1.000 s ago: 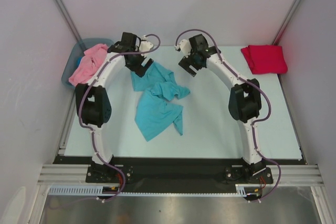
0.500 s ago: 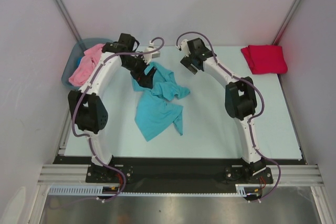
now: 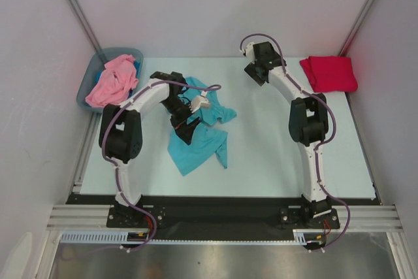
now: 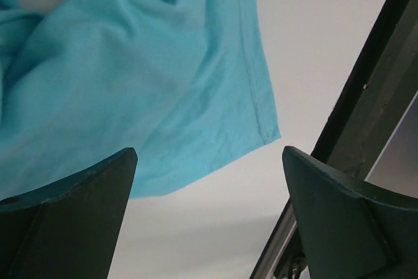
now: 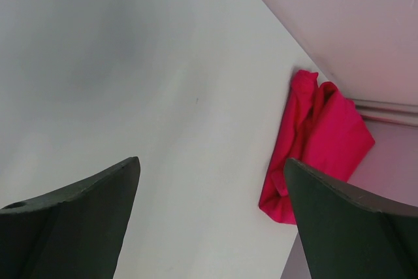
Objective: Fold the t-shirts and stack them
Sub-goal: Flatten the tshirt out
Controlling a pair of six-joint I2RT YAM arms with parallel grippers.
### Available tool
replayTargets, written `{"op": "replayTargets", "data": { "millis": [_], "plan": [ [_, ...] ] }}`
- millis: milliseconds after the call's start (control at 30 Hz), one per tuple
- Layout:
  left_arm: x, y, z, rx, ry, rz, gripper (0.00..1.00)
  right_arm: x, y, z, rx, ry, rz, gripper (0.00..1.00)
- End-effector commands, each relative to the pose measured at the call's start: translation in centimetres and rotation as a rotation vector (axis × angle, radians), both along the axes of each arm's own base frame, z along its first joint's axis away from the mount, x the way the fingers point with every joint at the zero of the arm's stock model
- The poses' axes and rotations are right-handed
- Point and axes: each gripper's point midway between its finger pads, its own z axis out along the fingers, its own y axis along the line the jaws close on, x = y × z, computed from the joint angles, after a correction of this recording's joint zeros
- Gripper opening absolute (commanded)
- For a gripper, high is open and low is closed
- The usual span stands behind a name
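A crumpled teal t-shirt [image 3: 196, 145] lies mid-table. My left gripper [image 3: 187, 132] hovers over it, open, with nothing between its fingers. In the left wrist view the teal t-shirt [image 4: 130, 76] fills the upper left and its hem corner sits above the open left gripper [image 4: 209, 153]. A folded crimson t-shirt [image 3: 328, 73] rests at the back right corner. My right gripper [image 3: 259, 76] hangs open to its left, apart from it. The right wrist view shows the crimson t-shirt [image 5: 320, 142] beyond the empty right gripper [image 5: 212, 161]. A pink t-shirt [image 3: 112, 82] is heaped at the back left.
The pink shirt sits in a grey-blue bin [image 3: 124, 51] at the back left corner against the wall. Walls close in the back and both sides. A dark rail [image 4: 372, 96] runs along the table's near edge in the left wrist view.
The left arm swung from the table's back left forward over the teal shirt. The right gripper moved back and right, toward the crimson shirt. Both stayed open.
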Motion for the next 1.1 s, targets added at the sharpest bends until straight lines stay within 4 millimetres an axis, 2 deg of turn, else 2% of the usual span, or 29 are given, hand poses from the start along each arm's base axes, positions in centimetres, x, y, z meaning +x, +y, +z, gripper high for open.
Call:
{"op": "replayTargets", "data": {
  "millis": [0,100,133,233,400,533,633,667,800,1067],
  "plan": [
    [-0.7,-1.2,-0.1,-0.058,0.020,-0.085,1.00,0.2,0.5,4.7,0.005,-0.095,0.008,1.00],
    [-0.7,-1.3,-1.6,-0.030,0.064,-0.089,1.00,0.0,0.6,4.8,0.008,-0.093,0.012,1.00],
    [-0.7,-1.1,-2.8,-0.009,0.096,-0.085,1.00,0.0,0.6,4.8,0.006,-0.093,0.012,1.00],
    [-0.6,-0.4,-4.8,0.068,0.152,-0.056,1.00,-0.1,0.8,5.1,0.012,-0.097,0.014,1.00],
    [0.0,1.2,-6.7,0.185,0.135,-0.031,1.00,-0.2,0.8,5.0,0.022,-0.091,0.016,1.00],
    [0.9,3.0,-7.3,0.298,0.073,-0.007,1.00,-0.1,1.0,4.9,0.028,-0.091,0.017,1.00],
    [1.1,5.4,-7.8,0.416,0.015,-0.010,1.00,0.0,1.1,4.7,0.034,-0.090,0.017,1.00],
    [0.6,6.7,-8.2,0.475,0.009,-0.033,1.00,0.1,1.1,4.9,0.037,-0.096,0.015,1.00],
    [0.3,10.1,-8.5,0.616,-0.053,-0.056,1.00,0.1,1.2,4.7,0.044,-0.091,0.022,1.00],
    [0.4,14.1,-8.7,0.788,-0.118,-0.047,1.00,-0.2,2.5,3.7,0.078,-0.051,0.059,1.00]
  ]
}}
